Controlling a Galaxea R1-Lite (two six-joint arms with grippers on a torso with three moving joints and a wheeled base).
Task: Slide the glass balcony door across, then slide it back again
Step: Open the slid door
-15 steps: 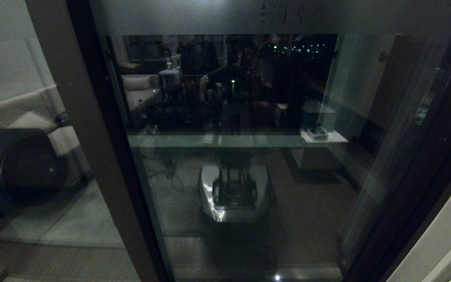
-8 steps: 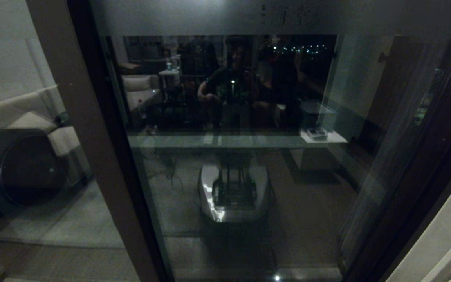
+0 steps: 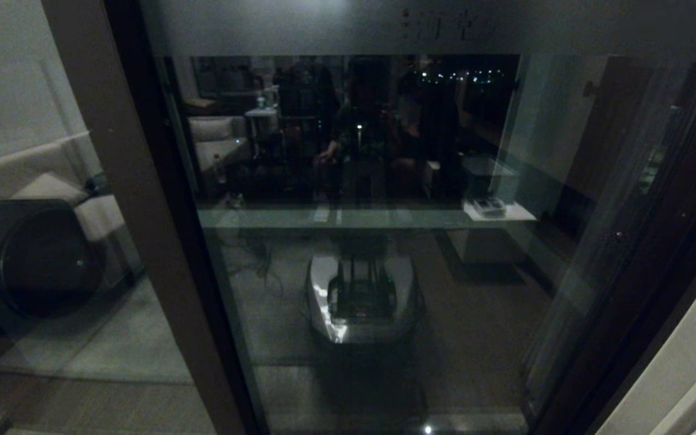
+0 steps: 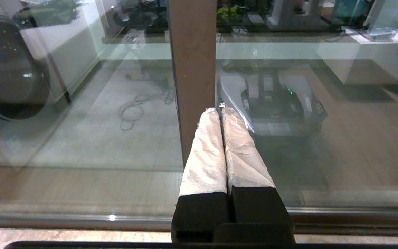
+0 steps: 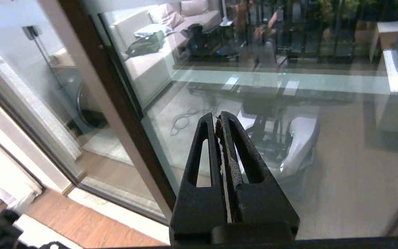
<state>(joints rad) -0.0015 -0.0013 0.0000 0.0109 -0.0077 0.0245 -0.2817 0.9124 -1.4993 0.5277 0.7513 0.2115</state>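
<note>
The glass balcony door fills the head view, a tall clear pane between a brown stile on the left and a dark frame on the right. Neither gripper shows in the head view. In the left wrist view my left gripper is shut on nothing. Its white-wrapped fingers point at the right edge of the brown stile, and I cannot tell whether they touch it. In the right wrist view my right gripper is shut and empty. It hangs in front of the glass, to the right of the stile.
A front-loading washing machine stands behind the glass at the left. My own base is mirrored in the pane. A cable on the room floor is mirrored in the glass. The floor track runs below the door. A pale wall bounds the right side.
The reflections in the glass have shifted a little, and a dark bar at the upper right edge is gone. The brown stile stands in the same place.
</note>
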